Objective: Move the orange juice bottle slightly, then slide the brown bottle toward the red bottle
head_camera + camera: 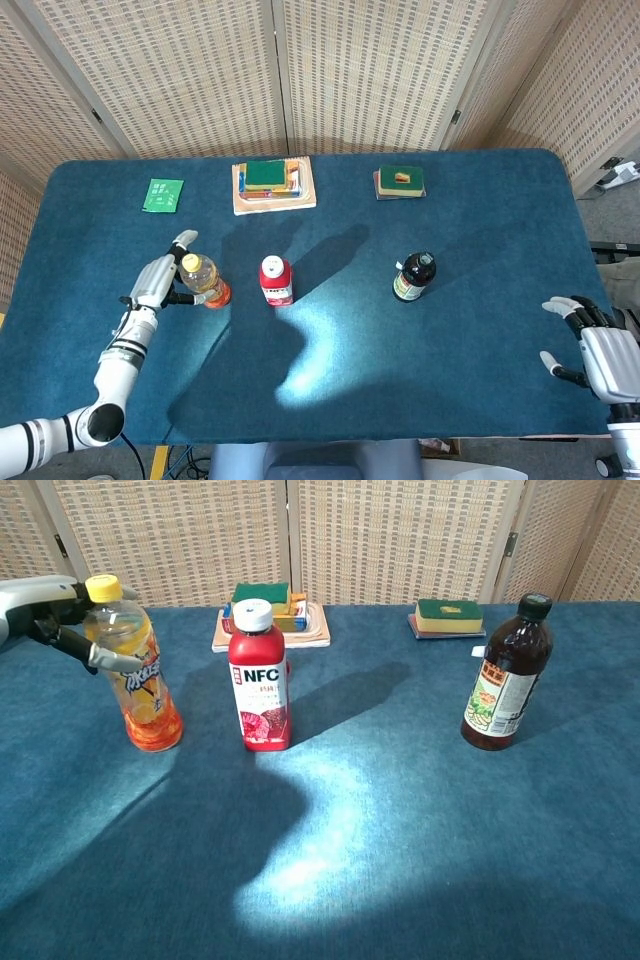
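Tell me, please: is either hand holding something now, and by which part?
The left hand holds the orange juice bottle by its upper body, below the cap. The right hand holds nothing.

A clear plastic orange juice bottle [137, 670] with a yellow cap shows orange liquid and a label in orange and blue. The red plastic bottle [260, 677] has a white cap and black "NFC" lettering above a dark red fruit picture. The dark brown glass bottle [506, 675] wears a black cap and a green, white and red label. The table's felt cloth [420, 860] is deep teal blue.
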You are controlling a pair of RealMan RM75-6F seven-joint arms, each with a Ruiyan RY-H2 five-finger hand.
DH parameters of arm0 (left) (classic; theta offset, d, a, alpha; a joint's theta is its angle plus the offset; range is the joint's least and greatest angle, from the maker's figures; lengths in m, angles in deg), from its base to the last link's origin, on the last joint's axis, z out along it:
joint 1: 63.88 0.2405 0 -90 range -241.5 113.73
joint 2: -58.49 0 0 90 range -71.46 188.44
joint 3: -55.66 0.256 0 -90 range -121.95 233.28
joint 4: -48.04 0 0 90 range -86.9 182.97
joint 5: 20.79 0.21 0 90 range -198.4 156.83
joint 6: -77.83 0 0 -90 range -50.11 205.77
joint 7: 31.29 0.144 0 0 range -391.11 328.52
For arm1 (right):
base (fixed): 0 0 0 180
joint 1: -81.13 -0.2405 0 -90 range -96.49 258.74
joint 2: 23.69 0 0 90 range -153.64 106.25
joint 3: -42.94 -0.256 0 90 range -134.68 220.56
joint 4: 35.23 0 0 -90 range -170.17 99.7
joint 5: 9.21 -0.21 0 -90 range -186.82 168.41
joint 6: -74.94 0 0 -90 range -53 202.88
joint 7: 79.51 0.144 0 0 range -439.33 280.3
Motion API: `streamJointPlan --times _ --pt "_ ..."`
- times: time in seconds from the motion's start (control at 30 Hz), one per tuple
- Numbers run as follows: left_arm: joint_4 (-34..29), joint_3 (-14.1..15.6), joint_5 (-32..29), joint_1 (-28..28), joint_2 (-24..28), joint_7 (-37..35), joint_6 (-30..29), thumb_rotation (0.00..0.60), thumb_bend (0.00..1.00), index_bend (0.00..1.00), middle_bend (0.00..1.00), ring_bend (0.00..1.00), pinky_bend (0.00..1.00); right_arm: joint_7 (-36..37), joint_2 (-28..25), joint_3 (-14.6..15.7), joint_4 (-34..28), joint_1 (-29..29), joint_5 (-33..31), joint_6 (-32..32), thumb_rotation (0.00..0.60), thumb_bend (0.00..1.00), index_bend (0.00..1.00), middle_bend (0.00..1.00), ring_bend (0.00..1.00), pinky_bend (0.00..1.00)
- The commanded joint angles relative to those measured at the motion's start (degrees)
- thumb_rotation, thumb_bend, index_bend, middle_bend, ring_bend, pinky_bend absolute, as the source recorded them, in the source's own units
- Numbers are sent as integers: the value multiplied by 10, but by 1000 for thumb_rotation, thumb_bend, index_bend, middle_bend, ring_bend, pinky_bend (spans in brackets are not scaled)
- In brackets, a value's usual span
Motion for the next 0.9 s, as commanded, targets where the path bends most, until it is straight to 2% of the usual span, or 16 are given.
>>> streamJointPlan --times 0.03,0.17,0.37,0.63,0.9 --pt "-14 4 9 12 15 -7 -8 600 143 0 2 152 418 -1 1 0 0 0 0 1 600 239 275 241 139 292" --pt "-29 18 35 34 37 -18 -21 600 143 0 2 150 406 -5 5 0 2 -1 1 1 600 240 275 241 139 292" --pt "-42 59 115 86 72 -32 -68 600 143 0 2 143 394 -10 21 -5 13 -2 3 -7 600 239 275 242 139 292" --pt "-40 139 272 174 114 -16 -187 600 144 0 2 139 390 8 39 -6 41 -21 17 15 600 238 275 237 139 292" --pt "3 178 383 248 128 -49 -300 600 144 0 2 132 376 16 96 -35 75 -51 -2 30 600 213 276 220 139 292"
